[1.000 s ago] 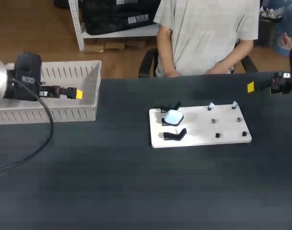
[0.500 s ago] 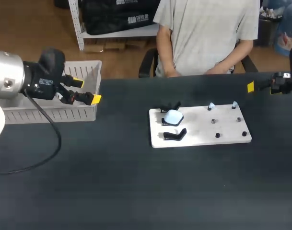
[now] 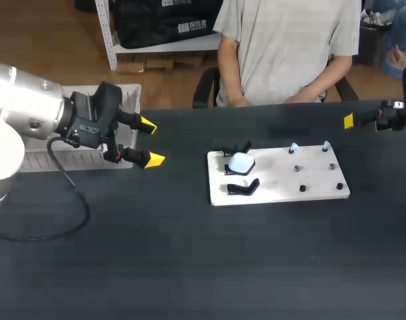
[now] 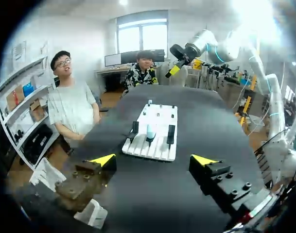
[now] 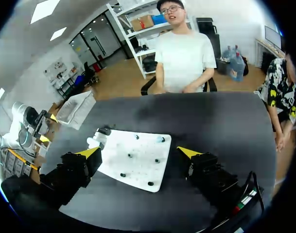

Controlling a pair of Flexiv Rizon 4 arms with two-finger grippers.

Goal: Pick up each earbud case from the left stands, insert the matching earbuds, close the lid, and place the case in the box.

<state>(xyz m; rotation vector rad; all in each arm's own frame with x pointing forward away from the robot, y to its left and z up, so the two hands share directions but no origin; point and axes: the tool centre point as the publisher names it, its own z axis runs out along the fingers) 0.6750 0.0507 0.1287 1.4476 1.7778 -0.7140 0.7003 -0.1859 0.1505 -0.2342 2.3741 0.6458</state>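
Left gripper (image 3: 151, 142) wide open, empty, beside box (image 3: 83, 160). One case (image 3: 241, 162) on stands (image 3: 244, 189), earbuds (image 3: 293, 147) uninserted; probably the last set.

Bright even light, ceiling glare

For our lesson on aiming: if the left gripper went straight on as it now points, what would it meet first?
Probably the earbud case at the near end of the white board; height unclear.

A dark table (image 3: 189, 267) holds a flat white board (image 3: 276, 192). Beyond the board, a seated person (image 3: 283, 47) has both hands (image 3: 238, 103) at the table's far edge.
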